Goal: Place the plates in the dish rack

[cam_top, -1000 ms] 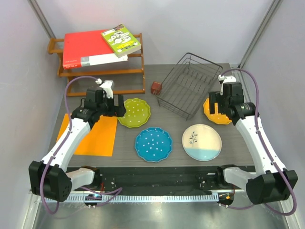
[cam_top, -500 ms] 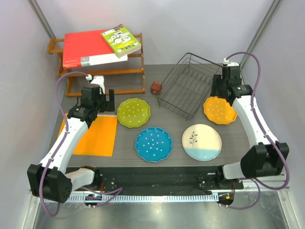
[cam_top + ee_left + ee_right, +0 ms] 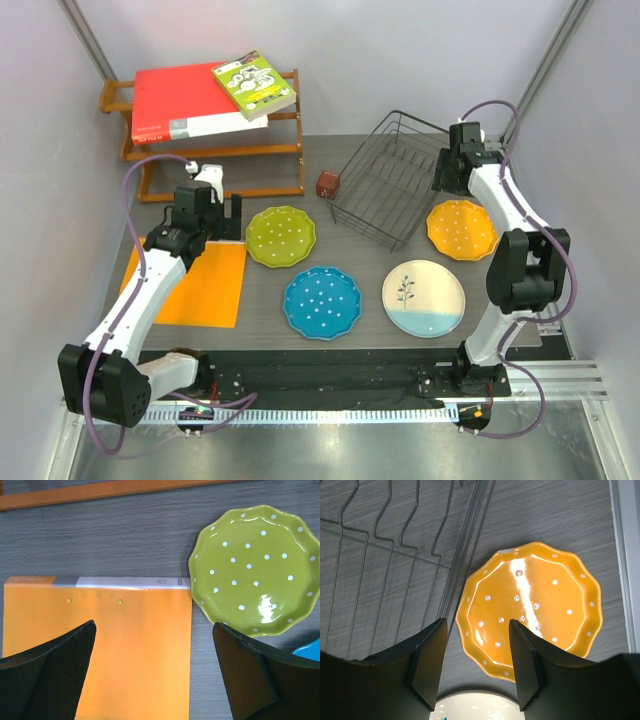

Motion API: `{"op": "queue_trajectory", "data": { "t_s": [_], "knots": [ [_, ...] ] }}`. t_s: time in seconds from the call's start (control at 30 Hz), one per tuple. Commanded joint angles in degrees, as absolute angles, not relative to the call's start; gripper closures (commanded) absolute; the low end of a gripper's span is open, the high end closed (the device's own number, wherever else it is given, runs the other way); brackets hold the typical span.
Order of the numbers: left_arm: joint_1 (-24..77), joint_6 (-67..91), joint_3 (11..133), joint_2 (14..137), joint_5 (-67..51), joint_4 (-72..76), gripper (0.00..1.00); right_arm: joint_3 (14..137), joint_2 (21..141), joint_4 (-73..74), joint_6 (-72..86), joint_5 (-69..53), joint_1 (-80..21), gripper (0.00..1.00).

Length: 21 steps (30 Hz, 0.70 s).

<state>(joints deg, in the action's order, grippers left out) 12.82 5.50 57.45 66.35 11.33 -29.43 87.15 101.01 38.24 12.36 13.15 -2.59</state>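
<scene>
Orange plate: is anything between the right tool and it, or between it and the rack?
Nothing visible. The orange plate lies flat just right of the rack, with only bare table between them. The right tool hangs above the plate's rack side, jaws apart and empty, with open air below.

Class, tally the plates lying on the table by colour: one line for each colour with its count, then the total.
lime green plate: 1
blue plate: 1
orange-yellow plate: 1
cream plate: 1
Total: 4
</scene>
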Motion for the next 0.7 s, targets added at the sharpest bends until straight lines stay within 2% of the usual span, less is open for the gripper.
{"op": "queue_trajectory", "data": {
  "t_s": [0.0, 0.27, 0.47, 0.6, 0.67],
  "knots": [
    [13.01, 4.83, 56.87, 65.48, 10.72, -27.95, 0.01, 93.51, 103.61, 37.26, 13.89, 12.31, -2.29, 0.43],
    [13.01, 4.66, 57.22, 66.53, 10.72, -27.95, 0.01, 94.40, 107.05, 38.67, 14.50, 10.64, -2.29, 0.54],
    [13.01, 5.01, 57.13, 66.62, 10.20, -27.69, 0.01, 93.78, 107.31, 39.02, 14.85, 10.81, -2.29, 0.55],
    [13.01, 5.01, 57.39, 66.71, 10.28, -28.04, 0.01, 94.31, 108.28, 39.02, 15.20, 10.72, -2.29, 0.64],
    [13.01, 4.92, 57.31, 66.53, 10.20, -28.12, 0.01, 94.83, 109.07, 39.02, 15.47, 10.46, -2.29, 0.64]
  ]
}}
